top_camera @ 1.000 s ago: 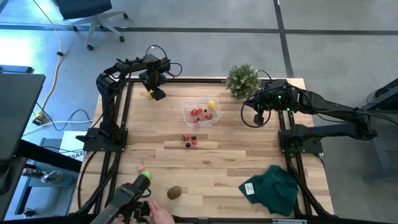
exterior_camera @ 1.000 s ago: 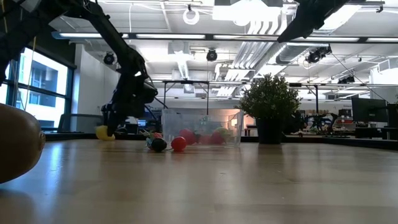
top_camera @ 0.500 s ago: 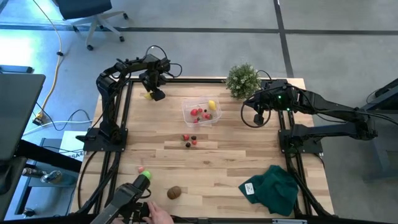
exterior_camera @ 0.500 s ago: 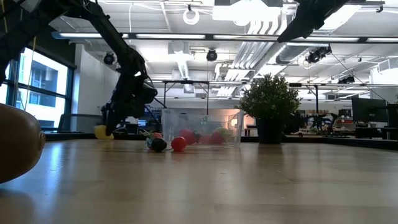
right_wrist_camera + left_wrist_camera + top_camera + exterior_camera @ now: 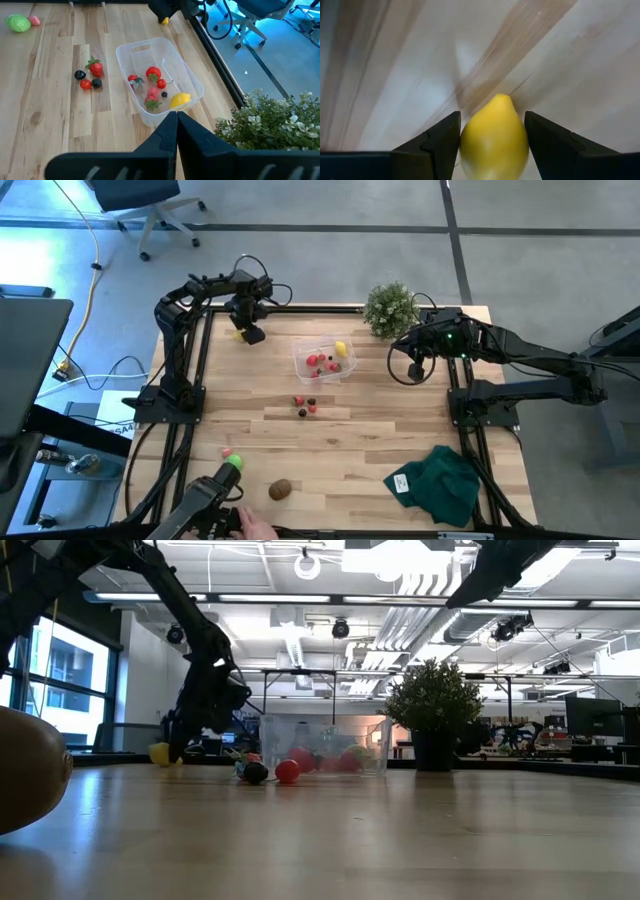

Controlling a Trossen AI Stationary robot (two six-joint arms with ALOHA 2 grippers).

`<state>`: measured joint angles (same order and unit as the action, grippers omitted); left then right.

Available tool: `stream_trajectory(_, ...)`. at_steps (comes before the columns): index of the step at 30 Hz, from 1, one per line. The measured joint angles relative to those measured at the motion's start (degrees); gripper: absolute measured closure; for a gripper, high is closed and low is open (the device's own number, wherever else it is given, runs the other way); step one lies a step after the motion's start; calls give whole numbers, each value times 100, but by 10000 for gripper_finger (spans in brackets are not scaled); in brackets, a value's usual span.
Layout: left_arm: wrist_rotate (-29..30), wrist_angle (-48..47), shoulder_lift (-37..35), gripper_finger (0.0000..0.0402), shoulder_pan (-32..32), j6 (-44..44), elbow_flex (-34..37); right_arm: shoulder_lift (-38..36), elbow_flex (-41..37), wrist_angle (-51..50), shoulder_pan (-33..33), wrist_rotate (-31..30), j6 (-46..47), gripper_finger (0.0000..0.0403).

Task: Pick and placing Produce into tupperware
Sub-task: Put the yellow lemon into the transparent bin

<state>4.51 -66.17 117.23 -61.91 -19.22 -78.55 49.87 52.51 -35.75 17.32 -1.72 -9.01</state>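
Observation:
A yellow lemon sits between the fingers of my left gripper at the table's far left. In the low view the lemon is right at the tabletop. The clear tupperware stands mid-table toward the far side and holds red berries and a second yellow lemon. Loose red and dark berries lie nearer. A green ball and a brown kiwi lie near the front edge. My right gripper is shut and raised beside the plant. My left gripper pinches the lemon's two long sides between its two fingers, which come from above, pointing steeply down, and lie along the lemon. Its pointed end sticks out past the fingertips. I cannot tell whether the lemon rests on the table or hangs just above it.
A bushy potted plant stands at the far right. A dark green cloth lies at the near right. A person's hand shows at the front edge near the green ball. Bare wood lies between the loose berries and the cloth.

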Motion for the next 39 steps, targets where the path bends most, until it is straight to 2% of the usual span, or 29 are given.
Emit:
stream_trajectory(31, 62, -26, 9, 194, 4, 32, 11, -1, 0, 0, 1, 1, 0, 402)
stream_trajectory(39, 66, -59, 9, 194, 4, 472, 11, 0, 0, 0, 2, 0, 0, 402)
